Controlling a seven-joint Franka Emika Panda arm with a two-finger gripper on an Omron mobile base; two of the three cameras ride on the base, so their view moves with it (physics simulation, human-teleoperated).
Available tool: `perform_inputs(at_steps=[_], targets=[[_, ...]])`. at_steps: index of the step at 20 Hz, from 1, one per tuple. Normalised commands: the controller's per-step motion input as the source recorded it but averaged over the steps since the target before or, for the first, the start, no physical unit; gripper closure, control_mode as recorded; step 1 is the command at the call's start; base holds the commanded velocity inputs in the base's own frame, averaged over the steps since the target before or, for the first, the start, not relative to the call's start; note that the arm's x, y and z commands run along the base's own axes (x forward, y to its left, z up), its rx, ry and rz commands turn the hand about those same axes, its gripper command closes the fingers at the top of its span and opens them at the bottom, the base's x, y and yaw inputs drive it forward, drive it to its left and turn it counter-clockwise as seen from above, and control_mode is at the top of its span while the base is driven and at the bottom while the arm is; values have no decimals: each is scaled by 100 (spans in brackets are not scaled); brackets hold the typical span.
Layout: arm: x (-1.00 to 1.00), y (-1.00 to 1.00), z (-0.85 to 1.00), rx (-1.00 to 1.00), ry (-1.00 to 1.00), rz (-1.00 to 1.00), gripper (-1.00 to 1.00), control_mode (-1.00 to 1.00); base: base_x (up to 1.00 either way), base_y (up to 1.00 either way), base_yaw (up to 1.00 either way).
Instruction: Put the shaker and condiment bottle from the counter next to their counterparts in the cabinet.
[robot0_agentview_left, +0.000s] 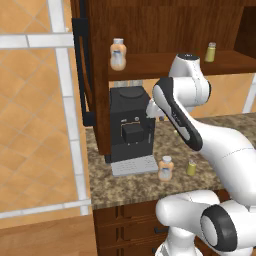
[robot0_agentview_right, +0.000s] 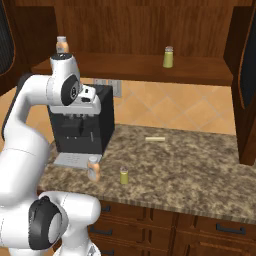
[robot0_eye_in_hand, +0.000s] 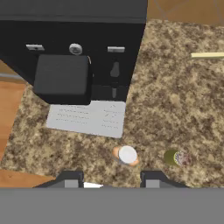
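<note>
The peach-orange condiment bottle (robot0_agentview_left: 165, 168) (robot0_agentview_right: 93, 168) (robot0_eye_in_hand: 126, 155) stands on the granite counter (robot0_agentview_left: 130, 187) in front of the coffee machine's tray. The tiny yellow-green shaker (robot0_agentview_left: 191, 167) (robot0_agentview_right: 123, 175) (robot0_eye_in_hand: 176, 158) stands just to its right. Their counterparts are on the cabinet shelf (robot0_agentview_left: 165, 66): a matching bottle (robot0_agentview_left: 118, 54) (robot0_agentview_right: 62, 45) at the left and a matching shaker (robot0_agentview_left: 211, 52) (robot0_agentview_right: 168, 57) farther right. My gripper (robot0_eye_in_hand: 111, 181) is open, holds nothing and looks down from high above the counter bottle.
A black coffee machine (robot0_agentview_left: 131, 127) (robot0_agentview_right: 82, 125) (robot0_eye_in_hand: 74, 52) stands at the counter's left, under the shelf. The cabinet door (robot0_agentview_left: 82, 70) with its black handle hangs open to the left. A pale stick (robot0_agentview_right: 155, 139) (robot0_eye_in_hand: 208, 55) lies farther back on the counter.
</note>
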Motion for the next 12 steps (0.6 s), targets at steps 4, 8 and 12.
perform_inputs(at_steps=[4, 8, 12], targets=[[-2, -44, -19, 0, 0, 11, -100, -100, 0, 0, 0], [-52, -76, -33, 6, -12, 18, -100, -100, 0, 0, 0], [-67, -62, -36, 8, -20, 7, -100, -100, 0, 0, 0]])
